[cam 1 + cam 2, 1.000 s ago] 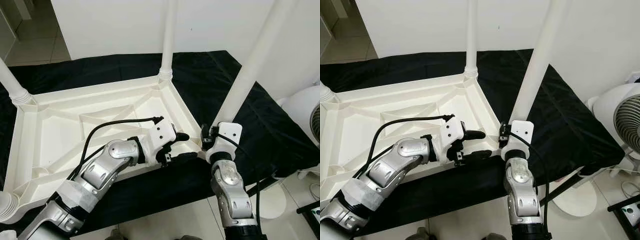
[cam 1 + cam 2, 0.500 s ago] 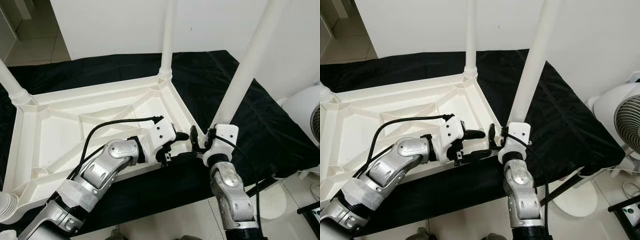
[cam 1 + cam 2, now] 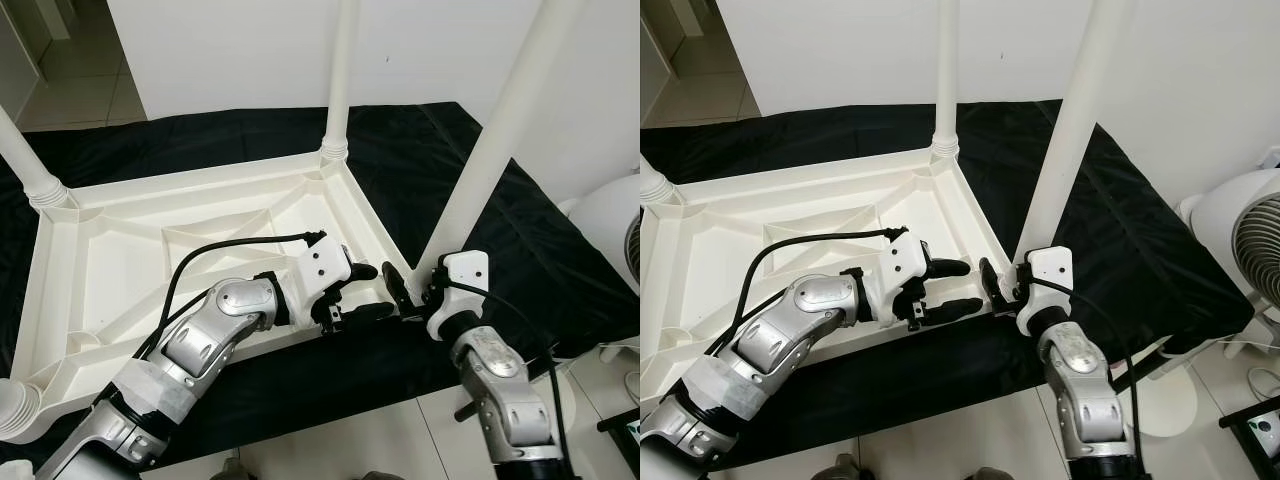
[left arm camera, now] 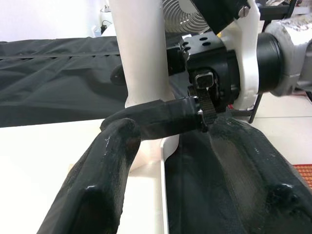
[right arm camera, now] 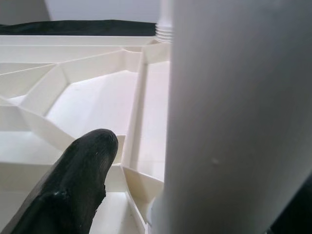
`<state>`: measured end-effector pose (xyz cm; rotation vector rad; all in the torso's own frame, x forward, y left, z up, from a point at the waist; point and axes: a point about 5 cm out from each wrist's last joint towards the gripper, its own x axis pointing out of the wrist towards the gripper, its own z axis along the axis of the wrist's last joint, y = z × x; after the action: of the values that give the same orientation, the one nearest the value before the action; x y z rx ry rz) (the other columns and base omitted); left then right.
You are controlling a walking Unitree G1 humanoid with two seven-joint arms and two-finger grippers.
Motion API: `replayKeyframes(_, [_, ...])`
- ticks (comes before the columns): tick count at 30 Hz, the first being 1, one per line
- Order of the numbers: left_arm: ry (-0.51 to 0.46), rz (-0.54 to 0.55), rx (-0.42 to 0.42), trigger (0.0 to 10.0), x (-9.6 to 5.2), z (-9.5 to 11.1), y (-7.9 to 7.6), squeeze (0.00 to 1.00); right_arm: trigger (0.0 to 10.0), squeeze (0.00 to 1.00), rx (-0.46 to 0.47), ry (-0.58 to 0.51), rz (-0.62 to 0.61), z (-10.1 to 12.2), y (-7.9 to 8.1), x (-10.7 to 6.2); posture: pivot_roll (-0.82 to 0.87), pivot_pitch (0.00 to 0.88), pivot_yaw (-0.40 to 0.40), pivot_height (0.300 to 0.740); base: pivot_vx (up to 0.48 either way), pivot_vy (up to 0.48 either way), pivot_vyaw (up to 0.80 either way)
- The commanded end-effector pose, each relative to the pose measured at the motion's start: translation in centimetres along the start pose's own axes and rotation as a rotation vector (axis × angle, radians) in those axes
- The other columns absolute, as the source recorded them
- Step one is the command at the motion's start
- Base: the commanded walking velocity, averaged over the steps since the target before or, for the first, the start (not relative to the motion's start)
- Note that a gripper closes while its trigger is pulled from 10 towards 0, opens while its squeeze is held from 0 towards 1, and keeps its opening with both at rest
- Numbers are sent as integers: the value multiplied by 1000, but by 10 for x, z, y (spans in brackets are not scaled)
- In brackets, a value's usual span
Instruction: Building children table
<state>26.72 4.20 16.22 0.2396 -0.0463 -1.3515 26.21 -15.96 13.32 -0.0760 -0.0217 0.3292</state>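
Observation:
The white plastic table (image 3: 130,250) lies upside down on a black cloth, its legs pointing up. My left gripper (image 3: 361,292) is open over the near rim by the right corner, one finger (image 3: 360,271) inside the frame and the other (image 3: 366,313) outside it. My right gripper (image 3: 410,287) sits at the foot of the near right leg (image 3: 490,150). One of its fingers (image 3: 396,290) sticks out on the frame side of the leg. In the right wrist view that finger (image 5: 83,165) stands apart from the leg (image 5: 234,122); the other finger is hidden.
The far right leg (image 3: 340,70), the far left leg (image 3: 28,165) and the foot of the near left leg (image 3: 14,412) stand at the other corners. A white fan (image 3: 1245,240) is close on the right, a white wall behind, and tiled floor (image 3: 330,450) below the cloth's near edge.
My right forearm has swung out to the right and its wrist has turned at the leg's foot, bringing one finger into sight beside the leg. The left gripper has stayed put.

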Motion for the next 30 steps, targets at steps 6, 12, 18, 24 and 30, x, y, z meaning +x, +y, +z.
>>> replayKeyframes(6, [1,-121,10,10000,0,2,-4,0,10000,0,-80,13,177,-2,-1,17,-27,15,3,740,0,0,0])
replayKeyframes(12, [1,-119,9,10000,0,3,-4,0,1804,0,-105,25,236,-5,-1,23,-21,15,0,740,0,0,0])
replayKeyframes(18, [0,-116,8,10000,0,3,-4,0,0,0,-87,34,256,-8,2,22,-19,14,-6,740,0,0,0])
replayKeyframes(24, [-3,-115,7,10000,0,3,-4,0,0,0,-61,32,257,-10,5,19,-23,15,-3,740,0,0,0])
replayKeyframes(30, [-5,-119,8,10000,1,3,-4,0,10000,0,-52,53,185,-13,6,19,-25,15,1,740,0,0,0])
